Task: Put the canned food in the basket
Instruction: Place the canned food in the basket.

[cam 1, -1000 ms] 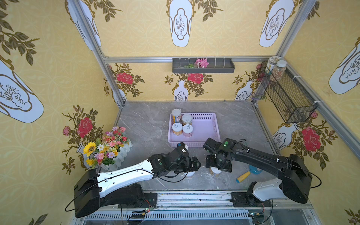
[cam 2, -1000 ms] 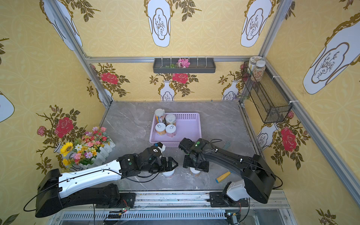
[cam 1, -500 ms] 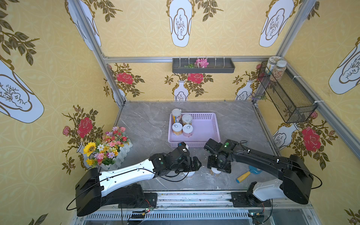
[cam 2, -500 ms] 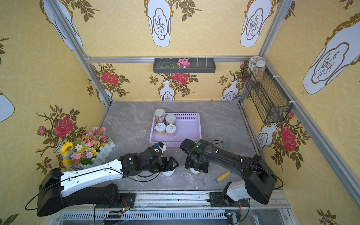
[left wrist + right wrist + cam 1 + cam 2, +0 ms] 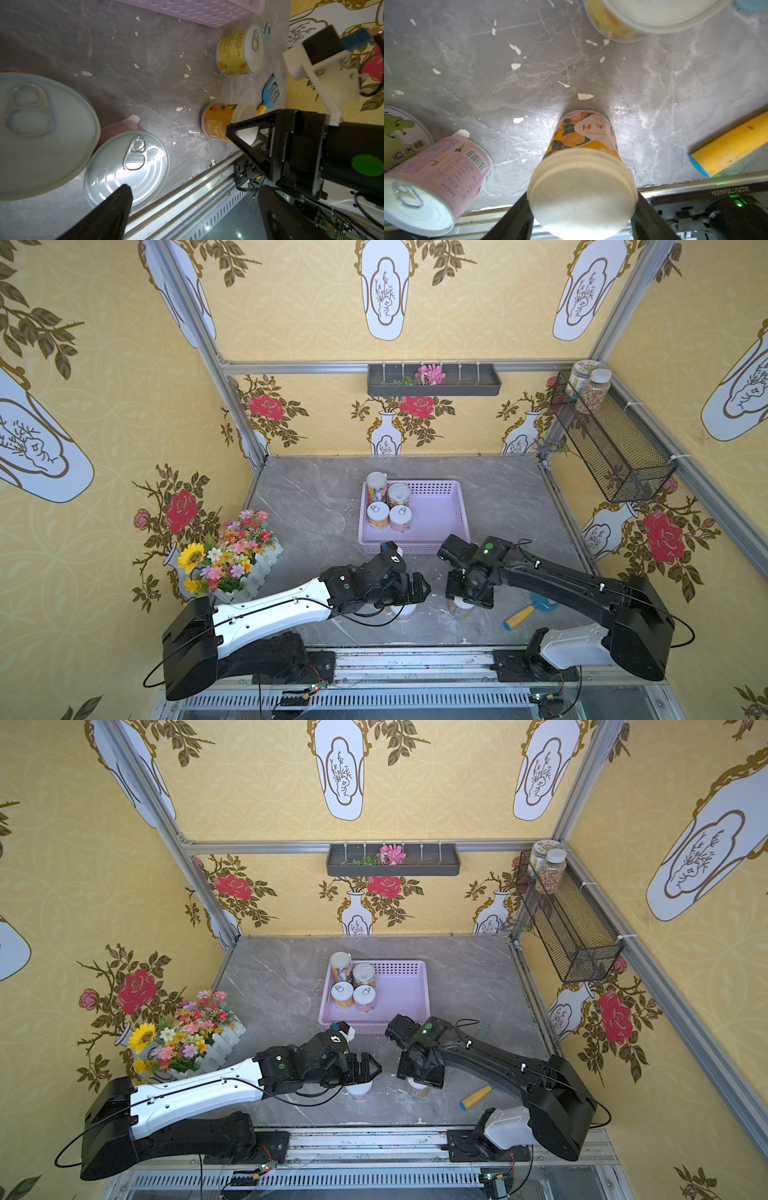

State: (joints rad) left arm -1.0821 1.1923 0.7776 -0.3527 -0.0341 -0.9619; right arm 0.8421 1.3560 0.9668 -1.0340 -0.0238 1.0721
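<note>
Near the table (image 5: 299,506) edge, the right gripper (image 5: 582,199) clamps the orange can (image 5: 583,137).

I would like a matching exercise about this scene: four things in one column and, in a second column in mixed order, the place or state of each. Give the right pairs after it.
Column A
1. orange can
2. basket
3. jars
4. left gripper

Column B
a. open and empty
b. in the wire basket on the wall
c. holds four cans
d. gripped by the right gripper

Pairs: 1-d; 2-c; 3-b; 4-a
</note>
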